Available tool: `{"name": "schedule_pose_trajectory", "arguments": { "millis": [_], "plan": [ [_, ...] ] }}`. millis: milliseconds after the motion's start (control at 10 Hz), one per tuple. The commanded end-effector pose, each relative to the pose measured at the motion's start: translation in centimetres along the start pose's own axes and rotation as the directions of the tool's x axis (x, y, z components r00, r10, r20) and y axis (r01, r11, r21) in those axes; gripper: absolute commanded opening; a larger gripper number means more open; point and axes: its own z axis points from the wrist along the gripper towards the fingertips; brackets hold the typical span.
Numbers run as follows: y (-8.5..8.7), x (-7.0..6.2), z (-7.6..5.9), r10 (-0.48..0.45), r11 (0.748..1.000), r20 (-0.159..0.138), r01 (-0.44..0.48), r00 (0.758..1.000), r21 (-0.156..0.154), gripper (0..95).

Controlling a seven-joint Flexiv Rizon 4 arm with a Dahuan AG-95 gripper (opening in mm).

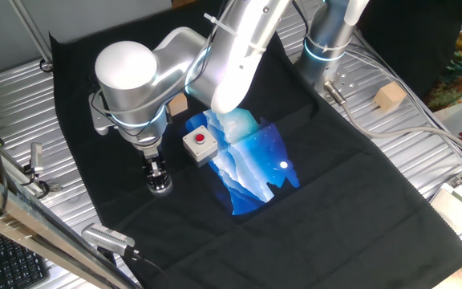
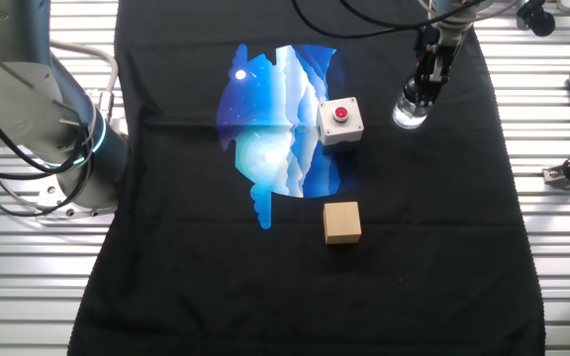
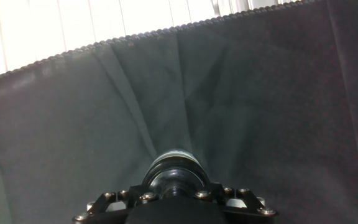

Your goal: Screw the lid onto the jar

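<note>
Tool [image 1: 156, 172] stands straight down on the jar [image 2: 410, 114], near the red-button box [image 2: 340, 121] on the black cloth [image 2: 414, 247]. It seems to pinch the lid [image 3: 176, 176]. Keep your axis vertical and turn gently, so the threads catch.

On the cloth [image 2: 414, 257], we find the jar [image 2: 410, 116] beneath the gripper [image 2: 426, 87], the button box [image 2: 340, 122] just beside it, and the wooden cube [image 2: 342, 222] nearer the camera, well apart from both.
</note>
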Motion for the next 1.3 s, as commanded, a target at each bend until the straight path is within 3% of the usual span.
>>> {"name": "schedule_pose_trajectory", "arguments": {
  "millis": [100, 800, 1000, 1100, 1200, 1300],
  "plan": [
    [0.00, -0.03, 0.02, -0.004, 1.000, -0.001, 0.004, 1.000, 0.001, 0.0],
    [-0.07, -0.04, 0.13, -0.034, 0.999, 0.013, 0.033, 0.999, 0.005, 0.0],
    [-0.11, -0.11, 0.22, -0.050, 0.999, 0.019, 0.050, 0.999, 0.003, 38.0],
    [-0.12, -0.13, 0.24, -0.055, 0.999, 0.023, 0.054, 0.998, 0.001, 38.0],
    [-0.12, -0.13, 0.24, -0.059, 0.998, 0.025, 0.059, 0.998, -0.005, 57.0],
    [-0.12, -0.13, 0.24, -0.067, 0.998, 0.024, 0.067, 0.997, -0.003, 57.0]
  ]
}}
